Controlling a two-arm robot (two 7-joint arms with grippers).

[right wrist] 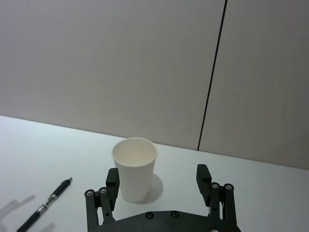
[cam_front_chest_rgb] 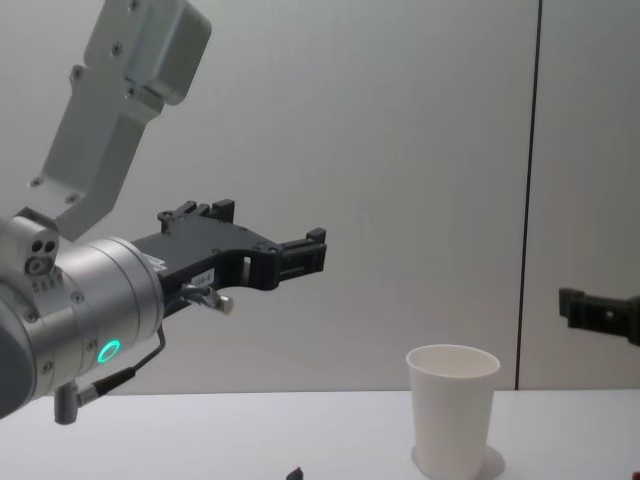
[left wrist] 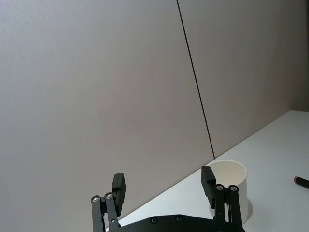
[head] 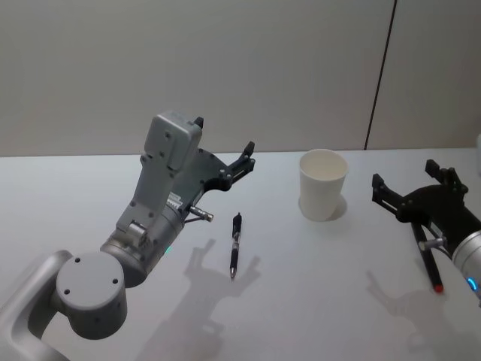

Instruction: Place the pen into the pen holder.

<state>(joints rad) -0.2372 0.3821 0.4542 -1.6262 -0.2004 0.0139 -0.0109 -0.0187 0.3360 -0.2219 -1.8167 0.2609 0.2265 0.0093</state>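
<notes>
Nothing of the task is done yet: the pen holder (head: 323,188) stands upright and empty on the table (head: 316,301). The pen (head: 431,267), a slim black stick with a red end, lies flat on the table well to the right of it, ungrasped. A second black pen (head: 235,244) lies flat to the left of the cup. The whole job is left, as I judge it: reach down, grasp, lift, carry over the rim and release. The right pincer (head: 404,174) hangs above the red-ended pen, its jaws spread wide, holding and touching nothing. The left pincer (head: 224,135) is raised high above the table, near the second pen and pointing toward the cup, likewise wide apart and empty.
</notes>
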